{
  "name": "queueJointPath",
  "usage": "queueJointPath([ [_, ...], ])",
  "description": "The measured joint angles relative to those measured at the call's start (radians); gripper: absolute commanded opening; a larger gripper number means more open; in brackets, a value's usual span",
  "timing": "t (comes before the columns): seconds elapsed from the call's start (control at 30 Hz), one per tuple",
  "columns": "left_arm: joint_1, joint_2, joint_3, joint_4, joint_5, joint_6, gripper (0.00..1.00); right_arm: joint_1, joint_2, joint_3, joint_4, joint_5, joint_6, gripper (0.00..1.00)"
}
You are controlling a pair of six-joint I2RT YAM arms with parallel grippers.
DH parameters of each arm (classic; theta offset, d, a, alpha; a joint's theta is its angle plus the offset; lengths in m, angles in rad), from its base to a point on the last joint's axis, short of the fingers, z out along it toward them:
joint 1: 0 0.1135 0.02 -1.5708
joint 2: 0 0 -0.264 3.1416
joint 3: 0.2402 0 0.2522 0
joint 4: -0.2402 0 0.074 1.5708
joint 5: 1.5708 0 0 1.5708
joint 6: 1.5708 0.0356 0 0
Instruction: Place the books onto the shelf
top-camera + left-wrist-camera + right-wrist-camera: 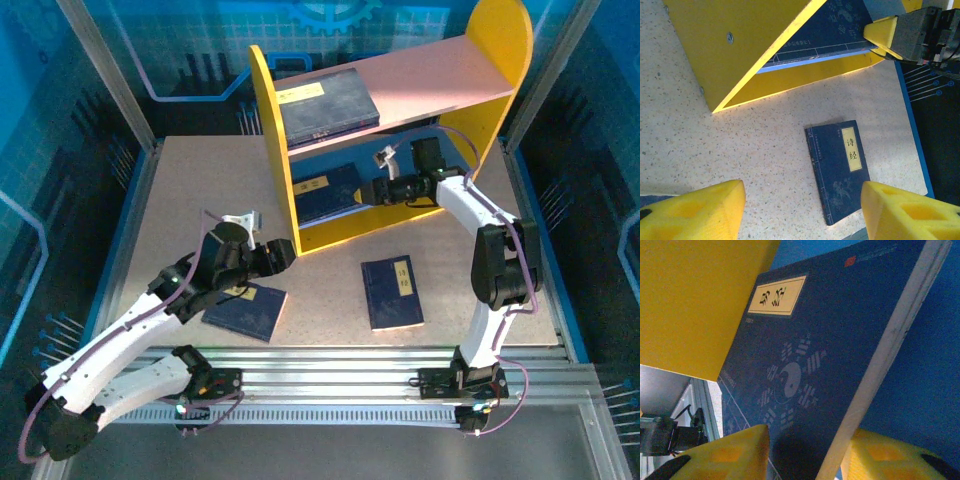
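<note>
The shelf (270,150) stands at the back of the table, with one navy book (325,105) flat on its pink upper board. A second book (328,190) lies on the blue lower board, and my right gripper (372,190) is opening at its right edge. In the right wrist view this book (805,355) runs down between the yellow fingers (725,455). Two more books lie on the table, one (393,292) in the middle and one (245,310) at the left. My left gripper (288,255) hovers open by the shelf's left foot, above bare table beside the middle book (840,167).
The table (450,270) is speckled beige, with a metal rail along its near edge and blue walls around it. The shelf's yellow side panel (715,50) stands close ahead of the left gripper. The right arm's elbow (505,255) rises at the table's right side.
</note>
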Motion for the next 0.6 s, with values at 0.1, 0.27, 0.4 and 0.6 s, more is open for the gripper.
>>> queueJointPath([
  [0.1,0.0,0.0,0.0,0.0,-0.002,0.0,0.63,0.003,0.0,0.005,-0.004,0.005,0.0,0.5],
  [0.27,0.0,0.0,0.0,0.0,-0.002,0.0,0.63,0.006,0.0,0.01,-0.011,0.01,-0.005,0.54],
  [0.4,0.0,0.0,0.0,0.0,-0.002,0.0,0.63,0.006,-0.001,0.011,-0.011,0.014,-0.007,0.56],
  [0.6,0.0,0.0,0.0,-0.007,-0.008,0.0,0.63,0.005,-0.004,0.011,-0.01,0.023,-0.007,0.58],
])
